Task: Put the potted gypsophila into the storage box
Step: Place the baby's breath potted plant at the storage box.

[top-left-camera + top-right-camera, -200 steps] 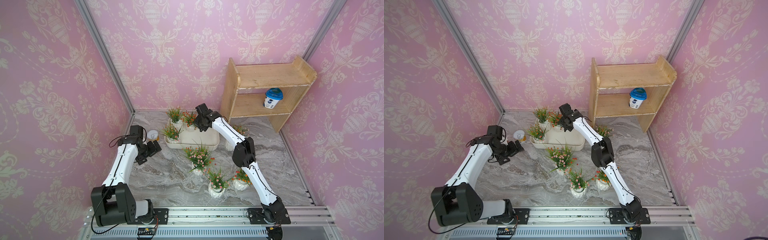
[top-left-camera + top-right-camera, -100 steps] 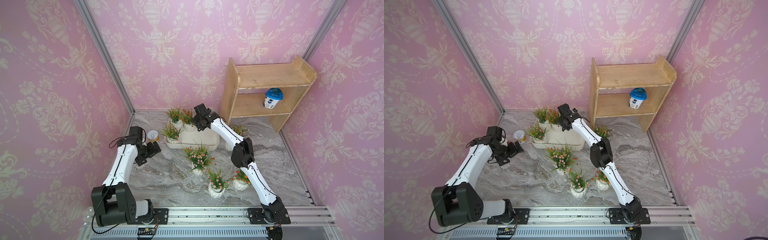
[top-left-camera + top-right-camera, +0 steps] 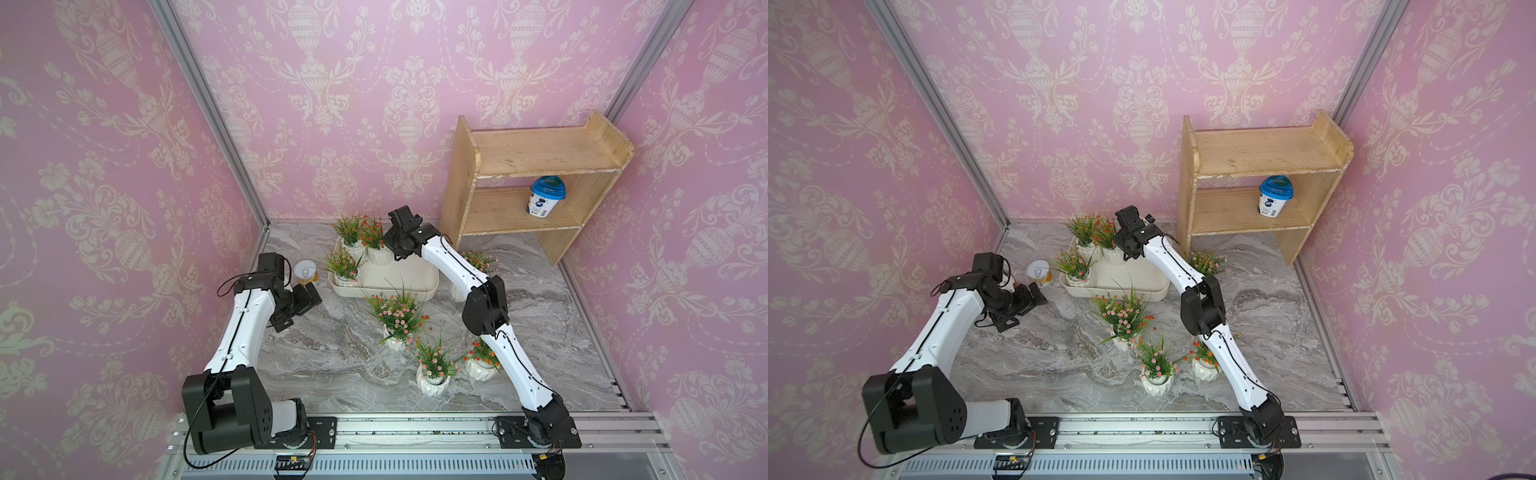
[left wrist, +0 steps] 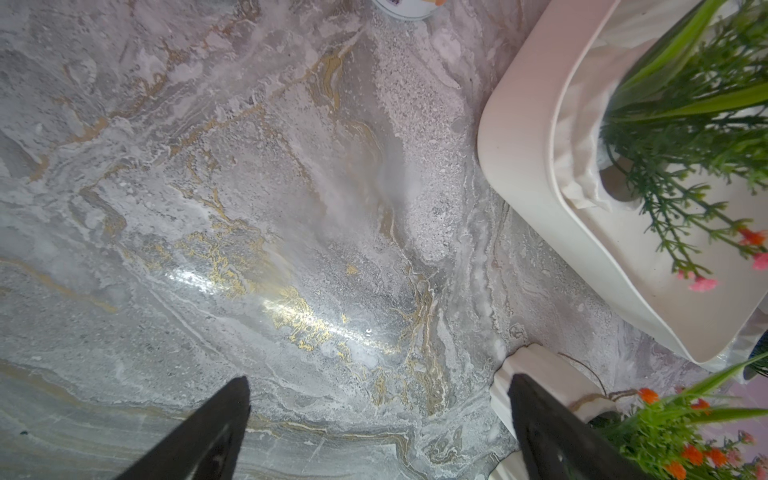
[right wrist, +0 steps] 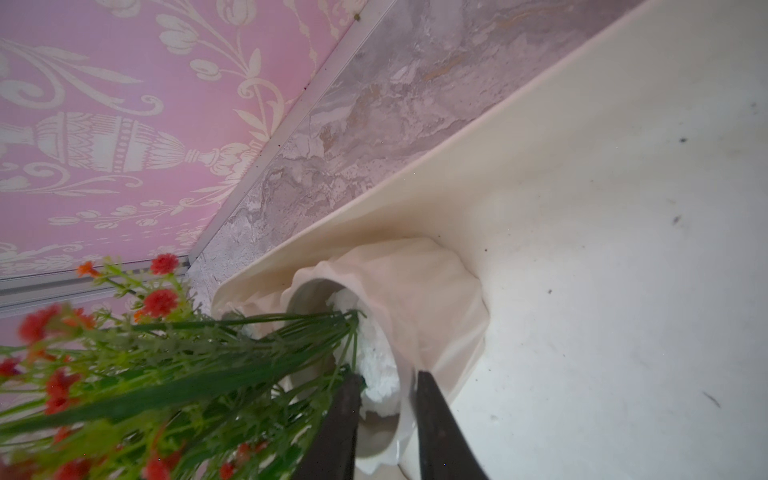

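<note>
In both top views we see the storage box (image 3: pixel 399 277) toward the desk's (image 3: pixel 332 357) back edge, a little left of centre. The potted gypsophila (image 3: pixel 378 254) stands upright inside it against the back wall, just beside another pot (image 3: pixel 353 248) in the box's back left corner. The right gripper (image 3: pixel 390 249) sits right at the gypsophila's pot, but from up here we cannot tell how its jaws stand. The left gripper (image 3: pixel 311 296) hangs near the desk's left edge beside a can (image 3: pixel 305 272), well apart from the gypsophila.

From the left wrist, we find the left gripper (image 4: pixel 378 378) with jaws spread wide over bare marble and nothing between them. A corner of the storage box (image 4: pixel 519 158) lies near.

From the right wrist, the potted gypsophila (image 5: pixel 424 299) touches the wall of the storage box (image 5: pixel 582 199). The right gripper (image 5: pixel 386 376) straddles the pot's rim, with one of its fingers (image 5: pixel 340 424) inside the mouth and the other outside. The jaws stand narrowly parted, and we see a gap on the inner side.
</note>
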Motion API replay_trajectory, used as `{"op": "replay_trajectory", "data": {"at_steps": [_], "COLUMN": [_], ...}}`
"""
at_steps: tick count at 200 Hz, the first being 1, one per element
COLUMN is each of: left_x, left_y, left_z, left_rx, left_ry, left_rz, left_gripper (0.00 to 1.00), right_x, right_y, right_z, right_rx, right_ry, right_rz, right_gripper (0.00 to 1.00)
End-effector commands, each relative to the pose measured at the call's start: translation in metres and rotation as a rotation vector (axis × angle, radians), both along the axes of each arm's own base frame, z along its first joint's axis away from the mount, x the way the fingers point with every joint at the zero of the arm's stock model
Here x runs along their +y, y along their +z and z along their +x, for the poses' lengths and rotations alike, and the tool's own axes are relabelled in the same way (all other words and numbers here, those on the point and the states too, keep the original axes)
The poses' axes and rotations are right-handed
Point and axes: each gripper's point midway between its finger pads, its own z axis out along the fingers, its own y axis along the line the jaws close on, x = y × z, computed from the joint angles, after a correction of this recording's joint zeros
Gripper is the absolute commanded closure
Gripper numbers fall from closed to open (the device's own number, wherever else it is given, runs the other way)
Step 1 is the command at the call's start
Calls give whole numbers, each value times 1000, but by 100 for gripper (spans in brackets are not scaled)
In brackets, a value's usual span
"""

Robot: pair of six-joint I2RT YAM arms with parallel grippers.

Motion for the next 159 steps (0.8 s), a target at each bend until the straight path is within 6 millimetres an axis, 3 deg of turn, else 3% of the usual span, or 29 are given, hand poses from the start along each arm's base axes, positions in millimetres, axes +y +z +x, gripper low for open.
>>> {"op": "replay_trajectory", "data": {"at_steps": [1,57,98,148,159], "left_x": [0,-4,-9,-26,-31], "left_y": [4,11,11,4,5], "left_z": [-8,-13,-23,-43,-49], "left_rx": [-5,-16,10,53,57], "left_ry": [-12,-11,6,0,2], "left_rz": [-5,-27,-53,-111,-106], "left_gripper": [1,1,1,1,1], "right_x": [0,-13,-26,-46,-51], "right_y": [15,52,95,148,156], "right_z": [1,-9,-21,-46,-53], "right_rx": [-45,-83,-146,-210,-213], "right_ry": [12,24,64,152,180], "right_rz": [-27,-74,-139,-214,-226], "right_gripper": [72,66,60,38,29]}}
